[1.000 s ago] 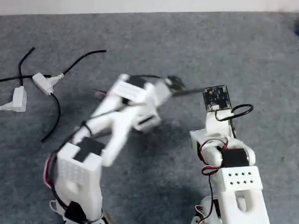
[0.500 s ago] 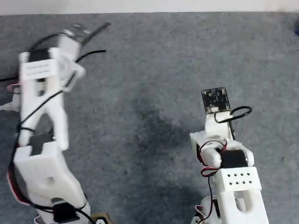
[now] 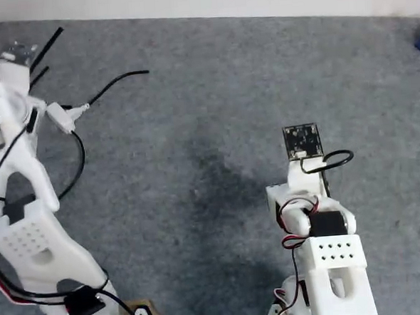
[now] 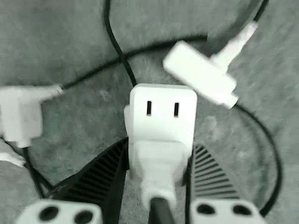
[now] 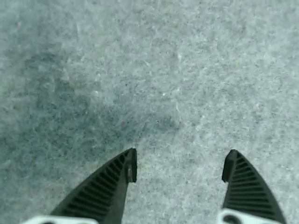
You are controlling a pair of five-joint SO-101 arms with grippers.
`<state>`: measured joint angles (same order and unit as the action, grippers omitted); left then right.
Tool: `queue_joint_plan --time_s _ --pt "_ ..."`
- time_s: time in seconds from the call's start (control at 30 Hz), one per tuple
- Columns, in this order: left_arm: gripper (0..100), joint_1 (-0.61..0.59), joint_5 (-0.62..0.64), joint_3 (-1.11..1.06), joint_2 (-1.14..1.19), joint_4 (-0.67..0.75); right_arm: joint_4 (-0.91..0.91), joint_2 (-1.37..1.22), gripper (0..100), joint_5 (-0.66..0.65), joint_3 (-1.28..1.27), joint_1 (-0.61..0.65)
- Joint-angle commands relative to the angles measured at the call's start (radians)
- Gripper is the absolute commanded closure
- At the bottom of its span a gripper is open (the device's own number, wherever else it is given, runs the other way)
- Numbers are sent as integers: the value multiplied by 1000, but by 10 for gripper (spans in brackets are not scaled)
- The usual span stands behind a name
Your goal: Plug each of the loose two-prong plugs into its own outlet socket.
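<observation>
Change over 1 s: the left arm (image 3: 18,176) swings from mid-table to the far left edge and now stands over the cluster of cords. The right arm (image 3: 321,222) sits exactly where it was.

Left gripper (image 4: 159,144): jaws drawn to a narrow gap on a white outlet socket (image 4: 162,112), with 1 ribbed finger (image 4: 110,177) against each side. Its 2 slots face the camera and the cord of the plug below them runs back under the wrist. I read this as a grip.

Right gripper (image 5: 181,156): jaws part open, nothing between them, hanging over bare grey carpet (image 5: 140,70).

Meaning, as a judgement: the socket is now brought in among the loose cord ends, and a plug is already seated in it. The right arm is well apart from the cluster, and the joined socket and plug have yet to be let go.

Views compared: the high view places a white connector (image 3: 60,117) just beside the left arm, with black cords (image 3: 78,155) trailing from it. The left wrist view adds the slot face, the finger contact and a second white connector (image 4: 18,116) on the socket's other side. Prongs cannot be made out on either connector, so I cannot tell which is a plug.
</observation>
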<state>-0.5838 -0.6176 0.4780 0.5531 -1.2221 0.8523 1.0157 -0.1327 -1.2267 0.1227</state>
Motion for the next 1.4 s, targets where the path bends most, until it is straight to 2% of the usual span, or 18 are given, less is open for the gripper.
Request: queue_joint_plan --time_s 0.0,0.17,0.23,0.37,0.5,0.6,0.67,0.8,0.83,0.97,1.1,1.2,1.37 --pt "878 -33 -40 67 18 17 -19 12 710 9 5 -10" --pt "591 -53 -40 90 44 11 -19 12 710 11 5 -10" --pt "531 -54 -40 90 44 9 -19 12 710 11 5 -10" --pt "530 -51 -40 91 44 -8 -19 15 710 11 4 -10" --pt "537 -38 -37 128 10 -110 -5 19 710 11 12 -13" --pt "598 5 -35 165 -61 -224 74 25 716 9 62 -12" --pt "653 48 -35 179 -131 -325 156 50 776 8 117 -13" --pt "729 151 2 177 -303 -517 249 176 995 6 180 -13" --pt "729 176 26 165 -348 -543 259 222 992 5 177 -13" --pt "730 262 87 7 -552 -551 311 446 977 2 117 -12" --pt "732 355 118 -232 -786 -545 420 676 977 -80 30 -16" --pt "732 406 133 -397 -967 -529 430 811 977 -133 -44 -47" --pt "730 433 135 -704 -1253 -422 430 789 977 -149 -74 -54"
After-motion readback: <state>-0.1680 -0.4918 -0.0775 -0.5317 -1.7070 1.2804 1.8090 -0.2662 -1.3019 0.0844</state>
